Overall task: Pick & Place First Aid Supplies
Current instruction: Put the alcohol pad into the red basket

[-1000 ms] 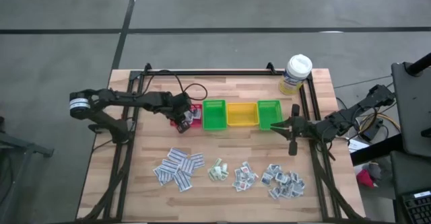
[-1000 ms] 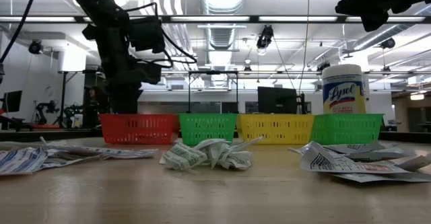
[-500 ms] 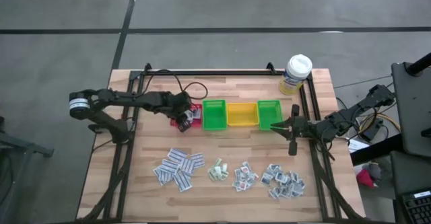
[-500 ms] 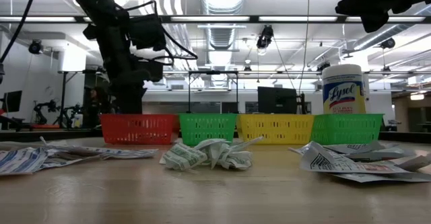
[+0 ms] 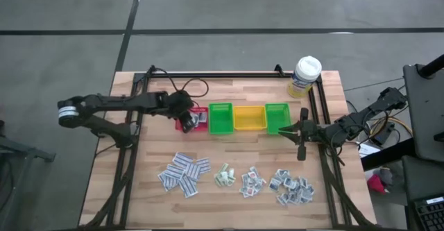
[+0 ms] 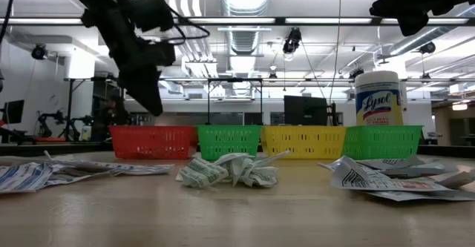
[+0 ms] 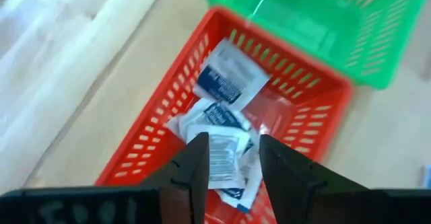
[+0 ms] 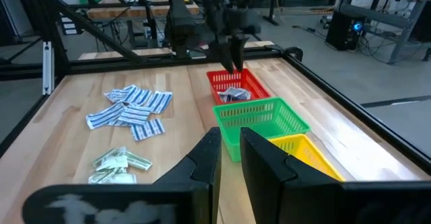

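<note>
My left gripper [image 7: 232, 165] hangs open just above the red bin [image 7: 155, 136], with nothing between its fingers; it also shows in the high view [image 5: 186, 121] and the low view [image 6: 151, 102]. Several white packets [image 7: 227, 83] lie in that bin. More first aid supplies lie in piles along the near side: blue-striped strips [image 5: 184, 173], a greenish clump [image 5: 223, 176], and two piles of squarish packets [image 5: 252, 182] [image 5: 292, 188]. My right gripper [image 5: 303, 132] waits at the table's right side beside the right green bin [image 5: 277, 117], a narrow gap between its fingers [image 8: 231, 158].
Red, green [image 5: 220, 118], yellow [image 5: 249, 118] and green bins stand in a row across the table's middle. A white-capped bottle with a yellow label [image 5: 305, 76] stands at the far right corner. Black frame rails [image 5: 208, 74] run along the far and side edges.
My left gripper has risen out of the red bin and drawn back a little toward the table's left edge, its fingers now slanting down over the bin instead of reaching into it. The packets in the bin stay behind.
</note>
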Robot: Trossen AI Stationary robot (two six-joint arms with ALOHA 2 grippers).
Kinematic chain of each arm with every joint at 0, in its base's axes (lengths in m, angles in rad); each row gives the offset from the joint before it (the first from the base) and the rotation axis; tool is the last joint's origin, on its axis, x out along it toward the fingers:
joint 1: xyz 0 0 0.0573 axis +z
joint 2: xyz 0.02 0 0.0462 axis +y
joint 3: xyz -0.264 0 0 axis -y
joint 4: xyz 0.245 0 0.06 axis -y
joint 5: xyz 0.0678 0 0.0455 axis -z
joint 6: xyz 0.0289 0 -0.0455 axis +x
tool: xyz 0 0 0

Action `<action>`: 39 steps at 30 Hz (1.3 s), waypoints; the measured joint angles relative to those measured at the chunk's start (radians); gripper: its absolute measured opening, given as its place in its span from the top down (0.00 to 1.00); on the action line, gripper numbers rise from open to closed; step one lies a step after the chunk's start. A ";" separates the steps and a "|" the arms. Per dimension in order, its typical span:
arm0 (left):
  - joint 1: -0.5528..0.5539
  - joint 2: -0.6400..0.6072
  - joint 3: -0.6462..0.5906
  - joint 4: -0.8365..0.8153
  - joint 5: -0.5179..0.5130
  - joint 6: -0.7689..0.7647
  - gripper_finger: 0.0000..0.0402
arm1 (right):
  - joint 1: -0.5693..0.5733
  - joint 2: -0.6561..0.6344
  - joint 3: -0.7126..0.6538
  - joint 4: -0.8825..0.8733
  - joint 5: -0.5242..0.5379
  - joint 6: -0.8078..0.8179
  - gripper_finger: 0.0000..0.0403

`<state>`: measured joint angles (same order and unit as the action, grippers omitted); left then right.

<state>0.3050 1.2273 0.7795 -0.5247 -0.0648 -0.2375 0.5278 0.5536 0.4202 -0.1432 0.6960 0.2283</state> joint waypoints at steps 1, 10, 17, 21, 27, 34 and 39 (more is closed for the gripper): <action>-0.001 -0.015 0.000 0.000 0.003 0.000 0.69 | 0.000 0.000 0.000 -0.001 0.000 0.000 0.87; -0.050 -0.123 -0.015 0.059 0.021 0.007 0.69 | 0.000 0.000 0.000 -0.004 0.000 0.044 0.87; -0.130 -0.184 -0.145 0.306 0.021 0.042 0.69 | 0.000 0.000 0.000 -0.037 -0.153 0.066 0.87; -0.161 -0.218 -0.215 0.390 0.023 0.037 0.69 | 0.000 0.000 0.000 -0.038 -0.265 0.109 0.87; -0.197 -0.282 -0.319 0.554 0.023 0.030 0.69 | 0.000 0.001 0.000 -0.041 -0.338 0.109 0.87; -0.231 -0.373 -0.424 0.716 0.023 0.029 0.69 | 0.000 0.043 0.000 -0.040 -0.339 0.113 0.87; -0.247 -0.444 -0.473 0.747 0.024 0.029 0.69 | 0.002 0.101 0.000 -0.037 -0.359 0.127 0.87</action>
<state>0.0580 0.7829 0.3061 0.2225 -0.0410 -0.2089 0.5301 0.6543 0.4202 -0.1803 0.3373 0.3552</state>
